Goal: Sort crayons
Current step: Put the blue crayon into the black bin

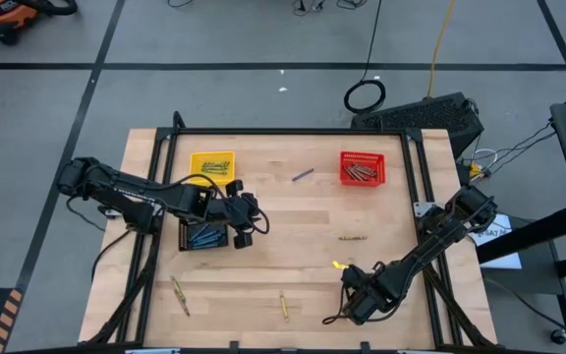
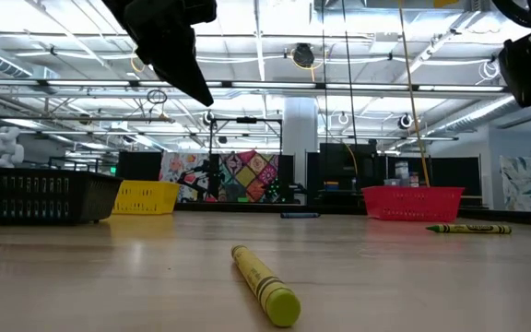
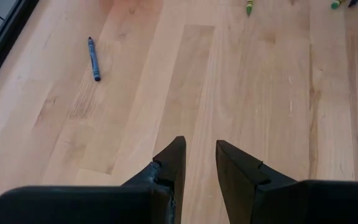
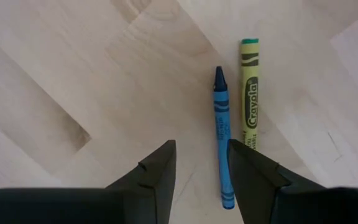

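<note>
My right gripper (image 4: 201,168) is open low over the table's near right part (image 1: 350,283). Its fingers stand on either side of the near end of a blue crayon (image 4: 222,142) that lies flat on the wood; I cannot see them touch it. A yellow crayon with a green tip (image 4: 249,93) lies beside the blue one. My left gripper (image 3: 199,163) is open and empty above the wood, just right of the black basket (image 1: 204,236), which holds blue crayons. Another blue crayon (image 1: 303,175) lies at the far middle and also shows in the left wrist view (image 3: 94,59).
A yellow basket (image 1: 212,165) with yellow crayons stands at the far left. A red basket (image 1: 362,169) with brownish crayons stands at the far right. Loose crayons lie on the wood: one at the middle right (image 1: 354,238), two near the front edge (image 1: 180,295) (image 1: 284,306).
</note>
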